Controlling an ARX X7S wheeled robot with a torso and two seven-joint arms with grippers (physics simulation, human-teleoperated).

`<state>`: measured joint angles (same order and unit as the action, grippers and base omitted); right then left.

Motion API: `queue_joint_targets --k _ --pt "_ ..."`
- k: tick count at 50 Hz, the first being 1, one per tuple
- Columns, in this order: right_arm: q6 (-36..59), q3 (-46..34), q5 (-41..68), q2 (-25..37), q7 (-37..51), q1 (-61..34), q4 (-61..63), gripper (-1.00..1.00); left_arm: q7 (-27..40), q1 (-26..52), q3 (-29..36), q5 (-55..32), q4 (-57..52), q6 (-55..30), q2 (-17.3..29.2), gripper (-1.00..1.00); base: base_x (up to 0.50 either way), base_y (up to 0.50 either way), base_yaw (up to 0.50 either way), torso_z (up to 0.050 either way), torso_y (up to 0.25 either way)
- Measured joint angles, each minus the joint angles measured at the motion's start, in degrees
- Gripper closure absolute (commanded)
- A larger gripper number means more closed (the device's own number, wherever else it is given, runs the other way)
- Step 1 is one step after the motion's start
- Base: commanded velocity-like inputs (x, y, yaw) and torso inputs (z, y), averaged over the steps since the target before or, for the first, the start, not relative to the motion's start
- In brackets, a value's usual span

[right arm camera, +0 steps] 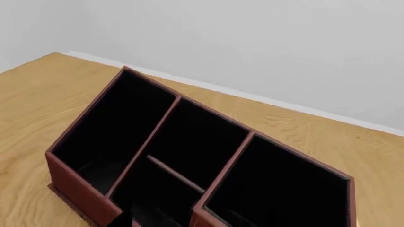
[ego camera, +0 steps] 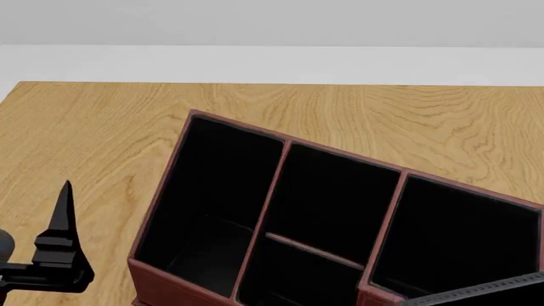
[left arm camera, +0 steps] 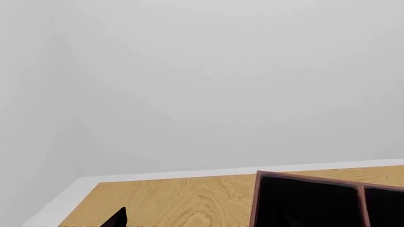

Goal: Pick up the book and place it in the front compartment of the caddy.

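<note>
Book not visible in any view, so locate it first; red-brown 4-cell caddy (ego camera: 255,210) fills lower centre of head view on wooden table (ego camera: 102,127); left gripper (ego camera: 60,248) lower left, aperture indeterminate.

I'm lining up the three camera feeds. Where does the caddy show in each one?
Head view: caddy fills the centre and lower right, all four cells visible.
Left wrist view: only a corner at bottom right.
Right wrist view: whole centre.
Shared landmark: the wooden table.
</note>
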<state>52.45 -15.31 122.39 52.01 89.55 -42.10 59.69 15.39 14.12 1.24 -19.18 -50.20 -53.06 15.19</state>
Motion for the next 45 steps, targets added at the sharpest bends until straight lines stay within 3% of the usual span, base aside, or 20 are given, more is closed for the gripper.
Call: queue_joint_targets --k 29,45 --pt "15.97 28.91 6.18 -12.82 0.41 26.75 0.28 -1.00 0.44 -0.28 1.10 -0.25 1.19 1.69 0.53 -1.00 0.00 0.00 0.00 0.000 0.000" --pt "21.33 38.13 7.82 -18.39 0.42 34.16 0.30 -1.00 1.03 -0.13 1.15 -0.91 0.64 1.16 0.75 -1.00 0.00 0.00 0.00 0.000 0.000"
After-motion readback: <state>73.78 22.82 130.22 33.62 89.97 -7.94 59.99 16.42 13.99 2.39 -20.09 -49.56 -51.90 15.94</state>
